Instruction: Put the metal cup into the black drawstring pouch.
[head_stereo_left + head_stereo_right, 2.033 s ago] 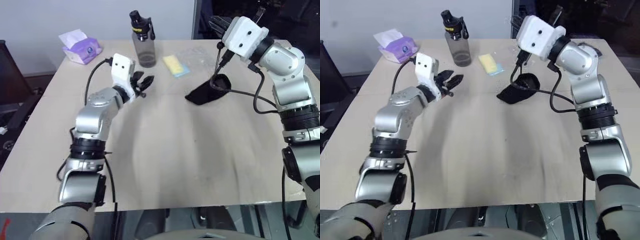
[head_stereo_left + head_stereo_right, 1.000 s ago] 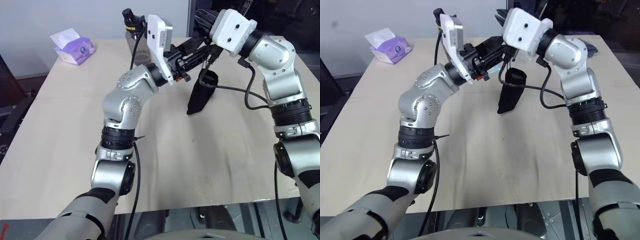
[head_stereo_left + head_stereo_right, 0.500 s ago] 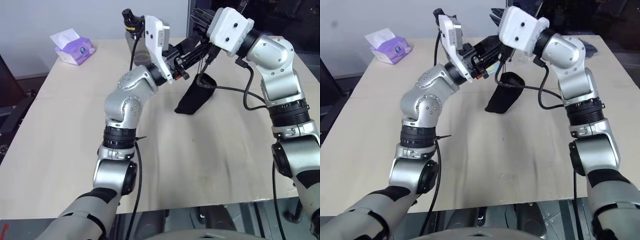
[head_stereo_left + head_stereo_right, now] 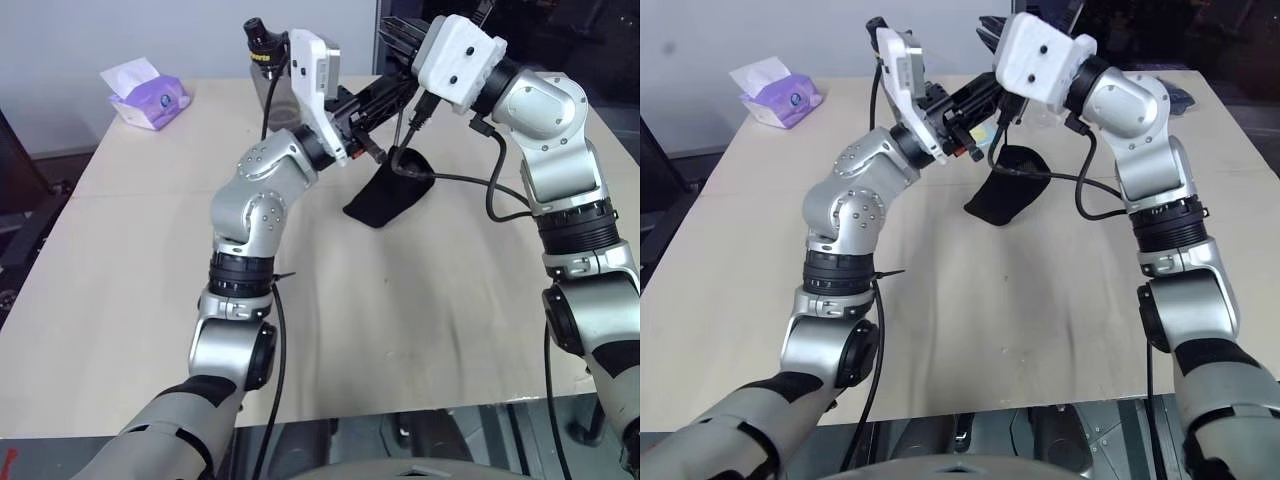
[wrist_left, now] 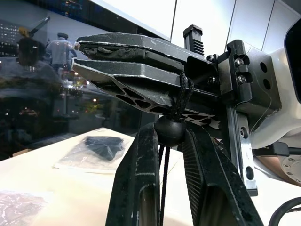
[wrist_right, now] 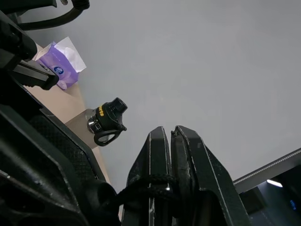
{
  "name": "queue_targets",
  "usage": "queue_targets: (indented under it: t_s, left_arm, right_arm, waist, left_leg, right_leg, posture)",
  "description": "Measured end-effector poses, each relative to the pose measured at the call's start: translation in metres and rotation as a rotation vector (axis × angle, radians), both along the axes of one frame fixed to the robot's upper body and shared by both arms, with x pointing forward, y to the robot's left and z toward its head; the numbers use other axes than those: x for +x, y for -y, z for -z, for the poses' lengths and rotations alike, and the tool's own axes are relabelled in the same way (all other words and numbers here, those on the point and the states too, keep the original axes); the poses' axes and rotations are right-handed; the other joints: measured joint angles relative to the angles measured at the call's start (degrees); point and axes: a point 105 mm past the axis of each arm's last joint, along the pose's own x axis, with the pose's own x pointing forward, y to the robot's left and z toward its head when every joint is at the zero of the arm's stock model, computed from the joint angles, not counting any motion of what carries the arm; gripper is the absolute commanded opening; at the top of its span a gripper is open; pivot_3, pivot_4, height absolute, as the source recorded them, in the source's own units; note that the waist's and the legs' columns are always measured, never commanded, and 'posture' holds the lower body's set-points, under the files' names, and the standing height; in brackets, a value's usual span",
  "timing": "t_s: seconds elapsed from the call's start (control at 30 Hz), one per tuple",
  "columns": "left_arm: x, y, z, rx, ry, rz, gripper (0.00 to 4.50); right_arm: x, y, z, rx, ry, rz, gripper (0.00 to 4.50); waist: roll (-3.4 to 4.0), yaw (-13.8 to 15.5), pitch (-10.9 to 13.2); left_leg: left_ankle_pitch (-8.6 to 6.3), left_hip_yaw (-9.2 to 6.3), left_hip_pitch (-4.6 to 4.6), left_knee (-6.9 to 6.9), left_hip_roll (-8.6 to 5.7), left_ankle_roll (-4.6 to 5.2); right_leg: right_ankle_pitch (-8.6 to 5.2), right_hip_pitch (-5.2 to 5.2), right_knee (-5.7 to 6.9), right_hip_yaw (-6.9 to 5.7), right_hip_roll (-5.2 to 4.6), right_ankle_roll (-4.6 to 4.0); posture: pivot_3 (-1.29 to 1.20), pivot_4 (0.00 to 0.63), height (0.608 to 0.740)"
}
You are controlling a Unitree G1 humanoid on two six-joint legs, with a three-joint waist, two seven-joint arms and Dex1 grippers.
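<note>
Hanging by its cord, the black drawstring pouch (image 4: 388, 196) droops with its mouth up and its lower end resting on the table (image 4: 400, 320), roughly mid-table toward the far side. Both arms are raised and meet right above it.

The right gripper (image 6: 170, 155) has its two fingers pressed flat together with the drawcord (image 6: 146, 181) pinched between them, you can see the cord wrapped at the base of the fingers in the right wrist view. From the head views that cord (image 4: 402, 135) runs straight down to the pouch's open mouth.

The left gripper (image 5: 165, 141) is reaching in from the other side, and in its wrist view the cord's round black knot (image 5: 169, 130) sits right between its fingers, with the thin cord hanging down through the gap. The fingers are nearly together around it, but I honestly can't tell if they're actually squeezing the knot or just bracketing it.

Can't make out the metal cup anywhere, so no idea where it sits.

Other stuff on the table: a grey bottle (image 6: 104, 120) with a black cap at the far edge, a purple tissue pack (image 4: 145, 93) at the far left corner, and a dark item in a clear plastic bag (image 5: 99, 148)
</note>
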Motion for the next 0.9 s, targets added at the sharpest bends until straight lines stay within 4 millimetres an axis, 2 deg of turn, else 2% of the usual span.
queue_targets:
  t_s: [0.03,0.1,0.17,0.2,0.23,0.3,0.37,0.43,0.5,0.57,0.6,0.63,0.7,0.83,0.87,0.9]
  left_arm:
    - [0.001,0.0,0.001,0.014,0.005,-0.011,0.17]
    - [0.004,-0.001,0.012,0.093,0.022,-0.048,0.17]
    - [0.009,0.0,0.041,0.168,-0.024,-0.07,0.17]
    - [0.011,-0.002,0.046,0.18,-0.028,-0.081,0.17]
    - [0.01,-0.002,0.043,0.174,-0.007,-0.09,0.17]
    - [0.004,0.004,0.032,0.15,0.046,-0.076,0.17]
    - [0.002,0.005,0.027,0.143,0.072,-0.072,0.17]
    - [0.003,0.003,0.028,0.141,0.076,-0.08,1.19]
    - [0.004,0.002,0.036,0.144,0.051,-0.075,2.02]
    - [0.004,-0.001,0.041,0.143,0.041,-0.081,3.03]
    - [0.005,-0.002,0.039,0.14,0.071,-0.1,3.48]
    - [0.004,-0.007,0.028,0.13,0.173,-0.148,4.02]
    - [0.0,-0.016,0.009,0.137,0.317,-0.203,4.4]
    - [-0.007,-0.058,-0.044,0.136,0.504,-0.34,4.4]
    - [-0.009,-0.068,-0.049,0.129,0.506,-0.356,4.4]
    - [-0.01,-0.077,-0.048,0.13,0.493,-0.369,4.5]
  right_arm:
    - [0.0,0.0,-0.002,0.031,-0.006,-0.006,0.0]
    - [0.002,0.001,-0.017,0.203,-0.055,-0.043,0.0]
    - [-0.006,0.011,-0.056,0.408,-0.048,-0.103,0.0]
    - [-0.014,0.015,-0.075,0.54,-0.057,-0.171,0.0]
    - [-0.02,0.017,-0.089,0.706,-0.106,-0.274,0.0]
    - [-0.023,0.023,-0.103,0.902,-0.201,-0.4,0.0]
    - [-0.025,0.028,-0.106,0.961,-0.241,-0.436,0.0]
    - [-0.023,0.03,-0.104,0.957,-0.262,-0.423,0.0]
    - [-0.022,0.031,-0.096,0.886,-0.256,-0.379,0.0]
    - [-0.022,0.03,-0.086,0.819,-0.27,-0.347,0.0]
    - [-0.019,0.028,-0.079,0.793,-0.296,-0.336,0.0]
    - [-0.015,0.024,-0.066,0.754,-0.345,-0.321,0.0]
    - [-0.01,0.023,-0.049,0.705,-0.403,-0.294,0.0]
    - [-0.015,0.025,-0.013,0.561,-0.53,-0.284,0.0]
    - [-0.02,0.026,-0.001,0.509,-0.576,-0.286,0.0]
    - [-0.023,0.028,0.011,0.469,-0.616,-0.283,0.32]
  waist:
    - [0.0,-0.07,0.0]
    - [0.01,-0.21,0.0]
    - [0.03,-0.19,-0.01]
    - [0.02,-0.18,-0.01]
    - [0.02,-0.15,-0.01]
    - [0.02,-0.08,-0.01]
    - [0.04,0.16,-0.04]
    - [0.04,0.15,-0.04]
    - [0.04,0.1,-0.04]
    - [0.04,-0.05,-0.04]
    - [0.04,-0.08,-0.04]
    - [0.04,-0.24,-0.04]
    - [0.04,-0.28,-0.04]
    - [0.05,-0.28,-0.05]
    - [0.06,-0.25,-0.08]
    - [0.06,-0.22,-0.08]
  left_leg:
    - [0.0,0.0,0.01,0.0,0.0,0.0]
    - [0.0,0.01,0.05,0.0,0.0,0.0]
    - [0.02,-0.03,0.02,-0.01,0.01,-0.03]
    - [0.02,-0.08,0.01,-0.01,0.02,-0.04]
    - [0.03,-0.13,0.01,-0.01,0.06,-0.04]
    - [0.02,-0.17,0.01,-0.01,0.11,-0.04]
    - [-0.06,-0.09,0.03,0.0,0.03,0.1]
    - [-0.11,-0.04,0.03,0.02,-0.08,0.2]
    - [-0.11,-0.03,0.03,0.03,-0.1,0.21]
    - [-0.11,-0.03,0.03,0.03,-0.09,0.21]
    - [-0.11,-0.03,0.02,0.03,-0.09,0.21]
    - [-0.11,0.01,0.03,0.02,-0.07,0.21]
    - [-0.1,0.05,0.0,0.02,-0.06,0.2]
    - [-0.11,0.06,-0.04,0.01,-0.05,0.22]
    - [-0.12,0.05,-0.03,0.01,-0.05,0.22]
    - [-0.12,0.04,-0.03,0.03,-0.04,0.22]
  right_leg:
    - [0.0,0.0,0.02,0.01,0.0,0.0]
    - [0.0,-0.01,0.12,0.04,0.0,0.0]
    - [0.0,-0.12,0.25,0.04,0.0,-0.01]
    - [0.0,-0.13,0.25,0.02,0.01,-0.01]
    - [0.0,-0.14,0.3,0.02,0.01,-0.01]
    - [0.0,-0.14,0.33,0.03,-0.01,-0.01]
    - [0.0,-0.11,0.32,0.02,-0.03,-0.01]
    - [0.0,-0.12,0.35,0.04,-0.06,-0.01]
    - [0.0,-0.12,0.38,0.04,-0.06,-0.01]
    - [0.0,-0.12,0.41,0.04,-0.05,0.0]
    - [0.0,-0.15,0.41,0.04,-0.05,0.0]
    - [0.0,-0.18,0.42,0.06,-0.04,-0.01]
    - [0.0,-0.26,0.48,0.1,-0.04,-0.01]
    - [-0.01,-0.29,0.45,0.11,-0.04,0.0]
    - [-0.01,-0.26,0.43,0.1,-0.04,0.01]
    - [-0.01,-0.24,0.42,0.08,-0.04,0.01]
  posture:
    - [0.0,0.15,0.74]
    - [0.0,0.15,0.74]
    - [0.0,0.15,0.74]
    - [0.0,0.15,0.74]
    - [0.0,0.15,0.74]
    - [0.0,0.15,0.74]
    - [0.0,0.15,0.74]
    - [0.0,0.15,0.74]
    - [0.0,0.15,0.74]
    - [0.0,0.15,0.74]
    - [0.0,0.15,0.74]
    - [0.0,0.15,0.74]
    - [0.0,0.15,0.74]
    - [0.0,0.15,0.74]
    - [0.0,0.15,0.74]
    - [0.0,0.15,0.74]
